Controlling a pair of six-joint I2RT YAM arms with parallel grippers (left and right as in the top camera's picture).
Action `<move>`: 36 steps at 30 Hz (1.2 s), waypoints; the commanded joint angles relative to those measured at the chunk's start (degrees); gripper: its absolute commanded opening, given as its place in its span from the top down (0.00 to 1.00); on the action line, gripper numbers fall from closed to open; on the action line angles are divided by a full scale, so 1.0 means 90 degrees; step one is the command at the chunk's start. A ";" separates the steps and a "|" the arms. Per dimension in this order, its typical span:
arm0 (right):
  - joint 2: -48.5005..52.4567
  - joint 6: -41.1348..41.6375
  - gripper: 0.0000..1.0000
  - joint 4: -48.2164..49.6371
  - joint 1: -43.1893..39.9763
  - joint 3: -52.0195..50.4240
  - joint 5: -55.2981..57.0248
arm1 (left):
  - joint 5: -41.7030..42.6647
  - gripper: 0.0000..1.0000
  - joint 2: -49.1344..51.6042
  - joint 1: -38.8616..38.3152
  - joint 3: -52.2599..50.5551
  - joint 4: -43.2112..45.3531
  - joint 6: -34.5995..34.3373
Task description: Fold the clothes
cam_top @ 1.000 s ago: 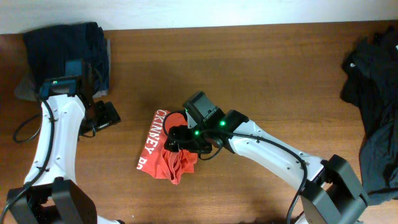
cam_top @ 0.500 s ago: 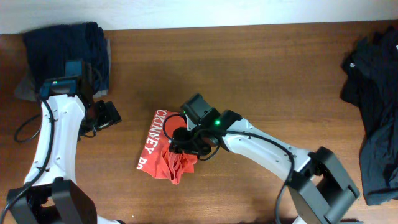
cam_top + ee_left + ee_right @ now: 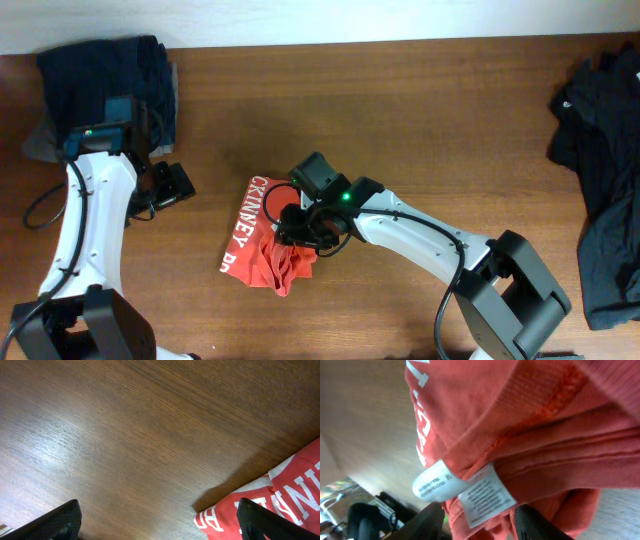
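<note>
From here I see the soft, crumpled orange-red T-shirt (image 3: 262,250) with white printed lettering. It lies bunched on the brown wooden table (image 3: 420,110), a little left of the middle. My right gripper (image 3: 300,224) is down on the upper right part of the shirt, its white arm reaching in from the lower right corner of the overhead view.

On the right wrist camera the red cloth fills most of the picture. A thick fold with a stitched hem and two white sewn-in care labels (image 3: 465,491) sits between the two dark fingers (image 3: 427,519). The fingers stand partway apart, one on either side of the fabric. I cannot tell whether they are pinching the shirt or only bracketing it.

My left gripper (image 3: 170,186) hovers over bare wood to the left of the shirt, near it but not touching. Its wrist camera shows the dark fingertips (image 3: 62,520) in the bottom corners of the picture. They are spread wide with wood grain and the tip of the shirt's corner between them, and a lettered corner of the shirt shows at lower right.

A pile of dark navy garments (image 3: 105,70) sits at the back left corner of the table, with a grey garment (image 3: 35,145) poking out at its lower left edge. A loose heap of black garments (image 3: 600,150) lies along the right edge, well apart from the shirt
</note>
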 commanded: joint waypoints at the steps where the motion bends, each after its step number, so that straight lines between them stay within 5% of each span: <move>1: 0.0087 0.0058 0.54 0.0017 0.0019 0.0080 0.0311 | 0.0046 0.01 -0.0049 0.0017 -0.0041 0.0015 -0.0061; 12: 0.0087 0.0058 0.69 0.0019 0.0015 0.0078 0.0624 | 0.0049 0.01 -0.0049 0.0017 -0.0041 0.0010 -0.0061; 19: 0.0087 0.0056 0.96 -0.0119 0.0015 0.0080 0.1061 | 0.0049 0.01 -0.0049 0.0017 -0.0041 0.0007 -0.0061; 36: 0.0061 -0.0838 0.88 -0.2739 -0.0374 0.1430 0.2497 | 0.0049 0.01 -0.0049 0.0017 -0.0041 0.0012 -0.0061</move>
